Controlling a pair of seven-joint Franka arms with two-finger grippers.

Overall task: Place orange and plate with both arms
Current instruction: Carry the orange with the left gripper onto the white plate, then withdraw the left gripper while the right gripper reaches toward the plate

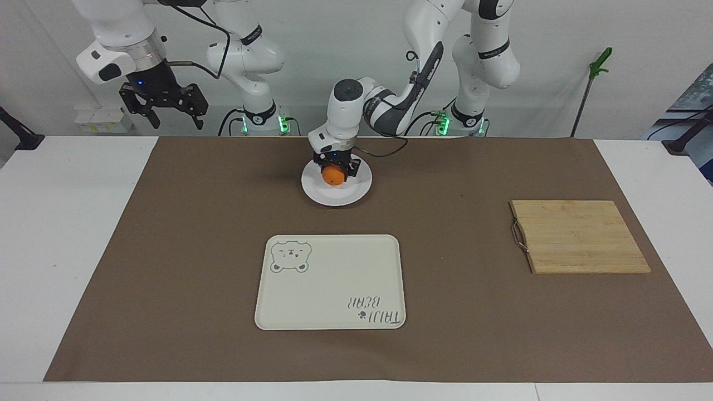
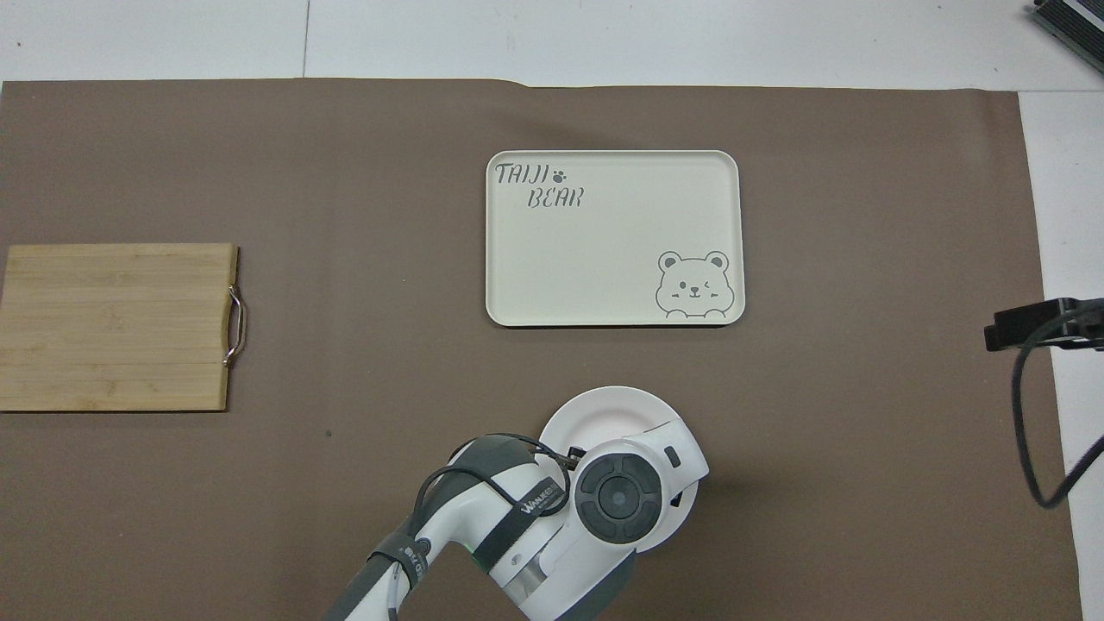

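Brown matting covers the white table, where the small round orange fruit (image 1: pixel 334 175) sits between the left gripper's opening fingers on the glossy white round plate (image 1: pixel 356 192). Light, firm and apt to roll, the orange is best held across its middle; the plate looks slick and breakable, best taken by its rim. Only the facing view shows the orange, since the left arm hides it overhead. The right gripper (image 1: pixel 165 106) waits with fingers spread above its own end of the table.

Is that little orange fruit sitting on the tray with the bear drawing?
No, the orange is between the left tool's opening fingers on the white plate, while the bear tray lies bare.
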